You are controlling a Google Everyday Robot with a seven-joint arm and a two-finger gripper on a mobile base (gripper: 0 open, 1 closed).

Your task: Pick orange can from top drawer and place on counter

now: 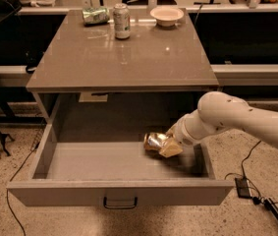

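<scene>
The orange can (153, 141) is dented, orange-brown with shiny patches, and sits right of centre in the front half of the open top drawer (119, 193). My gripper (169, 147) reaches into the drawer from the right on a white arm. It is closing on the can's right side, and the can still rests on the drawer floor. The counter (128, 58) is the glossy grey-brown tabletop above the drawer.
At the back of the counter stand an upright silver-green can (122, 20), a crushed green can (95, 15) lying on its side and a white bowl (166, 15). Cables (249, 188) lie on the floor to the right.
</scene>
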